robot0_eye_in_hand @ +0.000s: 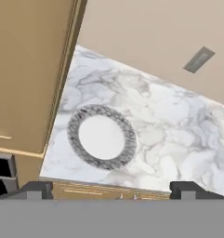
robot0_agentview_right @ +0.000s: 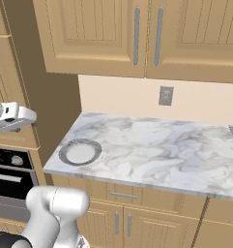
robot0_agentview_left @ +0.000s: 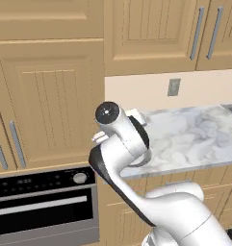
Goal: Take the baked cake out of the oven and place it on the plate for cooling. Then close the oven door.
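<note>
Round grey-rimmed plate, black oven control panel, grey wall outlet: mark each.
Round grey-rimmed plate point(robot0_eye_in_hand: 102, 136): hand view, white centre.
Black oven control panel point(robot0_agentview_left: 43, 181): left base view, panel face.
Grey wall outlet point(robot0_agentview_right: 166, 96): right base view, cover middle.

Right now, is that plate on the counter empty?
Empty: the plate shows a bare white centre, with no cake on it.

brightness: even, fairly bright in all three views; flat rendered light, no visible source
shadows: soft dark band on the cabinet side panel left of the counter; almost none under the plate
glare: faint sheen on the oven handle bar; none on the marble
blur: slight softness overall; wood grooves and marble veins smeared
distortion: none obvious at the edges; hand view rolled, so the counter runs diagonally
</note>
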